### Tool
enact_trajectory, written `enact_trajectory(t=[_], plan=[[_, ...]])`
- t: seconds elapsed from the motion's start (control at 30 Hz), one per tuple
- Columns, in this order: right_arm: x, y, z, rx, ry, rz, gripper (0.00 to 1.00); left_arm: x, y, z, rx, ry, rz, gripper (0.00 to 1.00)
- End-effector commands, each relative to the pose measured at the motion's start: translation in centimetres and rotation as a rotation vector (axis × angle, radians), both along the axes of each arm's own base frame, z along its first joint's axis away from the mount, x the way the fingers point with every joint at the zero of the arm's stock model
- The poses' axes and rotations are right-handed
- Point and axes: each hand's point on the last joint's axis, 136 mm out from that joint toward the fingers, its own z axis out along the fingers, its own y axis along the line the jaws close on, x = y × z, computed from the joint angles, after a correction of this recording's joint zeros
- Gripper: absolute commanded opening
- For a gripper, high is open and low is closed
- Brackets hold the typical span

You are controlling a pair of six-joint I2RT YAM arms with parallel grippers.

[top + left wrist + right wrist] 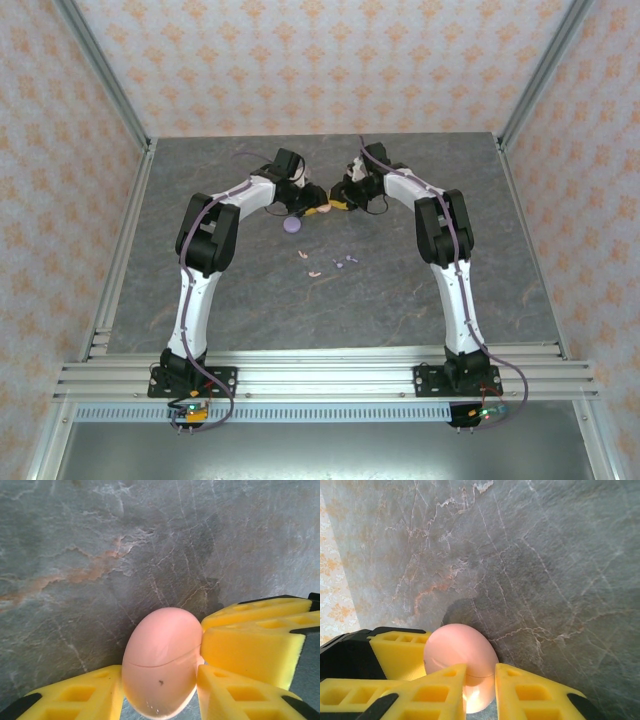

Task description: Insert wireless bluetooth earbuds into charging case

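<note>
The earbuds [330, 266] lie loose mid-tabletop [400, 300], well apart from the pink charging case [162, 662]. Left gripper [161, 685] and right gripper [480, 680] both clamp that case, its seam closed. Looks like the opening step; next, the lid needs prying up.

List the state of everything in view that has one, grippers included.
pink case: closed, gripped by both grippers
left gripper: shut on the pink case
right gripper: shut on the pink case
earbuds: loose on the table, none in a case
purple disc: flat on the table, not held
</note>
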Motion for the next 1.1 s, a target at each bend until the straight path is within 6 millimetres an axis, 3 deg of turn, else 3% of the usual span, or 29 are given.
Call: enact_trajectory(t=[0.0,0.13,0.37,0.6,0.9,1.03,1.07], plan=[[-1.8,0.4,-0.5,0.002,0.055,0.031,0.21,1.5,-1.2,-0.1,-0.061,-0.059,0.013,0.41],[-2.1,0.4,-0.4,0.008,0.059,0.036,0.21,1.6,-1.3,-0.1,-0.084,-0.063,0.025,0.4],[-2.2,0.2,0.4,0.005,0.042,0.033,0.23,1.5,-1.2,-0.1,-0.088,-0.064,0.041,0.26],[-2.1,-0.6,4.6,-0.005,-0.053,0.006,0.36,0.5,-0.5,1.5,-0.072,-0.097,0.049,0.21],[-3.7,-4.3,12.4,0.027,-0.209,-0.067,0.44,-1.2,-0.3,9.2,-0.157,-0.246,0.037,0.19],[-5.4,-5.9,16.1,0.055,-0.284,-0.071,0.47,-2.6,-0.5,14.0,-0.224,-0.345,0.01,0.16],[-5.8,-6.1,17.2,0.072,-0.308,-0.067,0.48,-3.2,-0.4,16.2,-0.245,-0.39,0.0,0.16]])
